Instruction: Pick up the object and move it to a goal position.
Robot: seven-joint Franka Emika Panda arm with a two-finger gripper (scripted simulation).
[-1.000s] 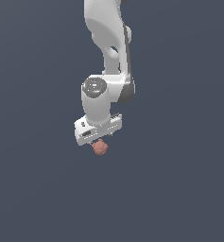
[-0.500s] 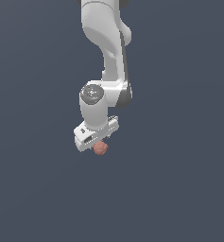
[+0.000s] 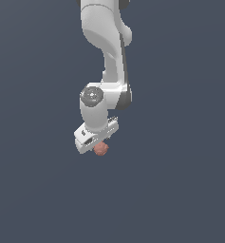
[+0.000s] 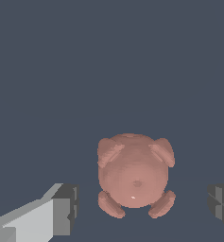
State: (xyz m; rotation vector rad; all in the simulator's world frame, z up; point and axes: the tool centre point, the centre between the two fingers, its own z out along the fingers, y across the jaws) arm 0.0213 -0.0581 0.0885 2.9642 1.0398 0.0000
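The object (image 4: 133,174) is a reddish-pink lumpy blob with several small stubs around its body; it rests on the flat dark grey floor (image 4: 108,61). My white gripper (image 4: 144,208) is open. One dark fingertip (image 4: 66,209) and the other fingertip (image 4: 221,205) stand on either side of the object, with a gap on each side. In the exterior view the object (image 3: 102,149) peeks out just under the gripper (image 3: 98,146), whose fingers are mostly hidden by the white hand.
The white arm (image 3: 107,42) comes down from the top of the exterior view. Around it there is only the uniform dark grey floor (image 3: 180,190).
The hand has turned a little over the object and the upper arm has shifted slightly. The object has stayed where it was.
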